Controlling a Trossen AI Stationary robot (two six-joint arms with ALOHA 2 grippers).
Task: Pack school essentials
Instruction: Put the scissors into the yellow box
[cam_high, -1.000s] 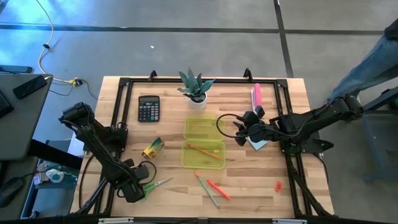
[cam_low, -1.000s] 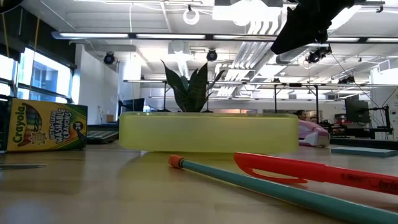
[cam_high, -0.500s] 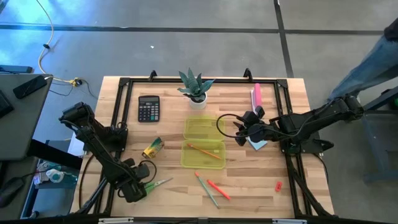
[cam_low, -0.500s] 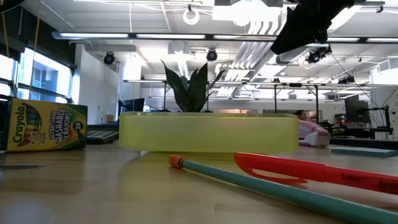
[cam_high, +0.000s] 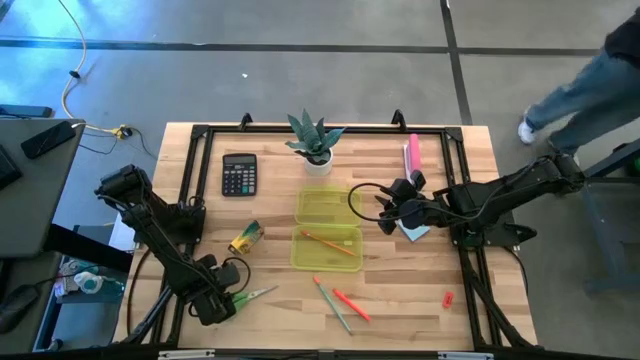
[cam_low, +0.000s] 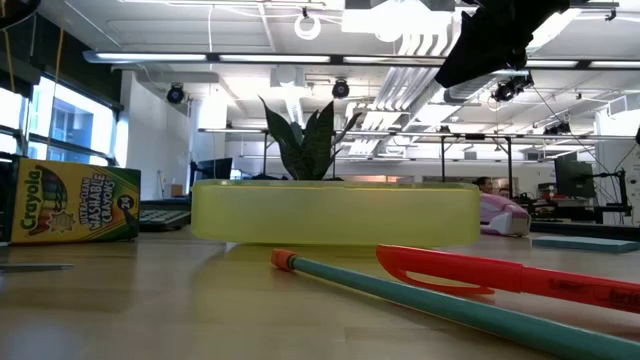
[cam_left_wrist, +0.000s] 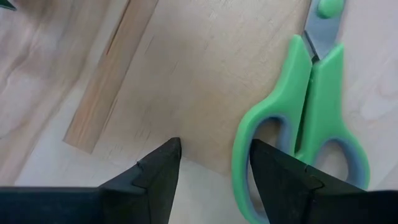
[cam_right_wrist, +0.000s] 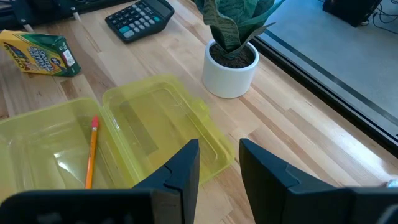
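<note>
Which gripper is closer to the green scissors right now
Left. The left gripper sits right at the green scissors, handles beside its open fingers. The right gripper hovers across the table, by the yellow box.

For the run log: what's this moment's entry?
left hand: open by green scissors | right hand: empty above yellow case | pencil: in case

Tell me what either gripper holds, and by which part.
Nothing. The left gripper is open beside the green-handled scissors; the right gripper hangs empty above the table.
</note>
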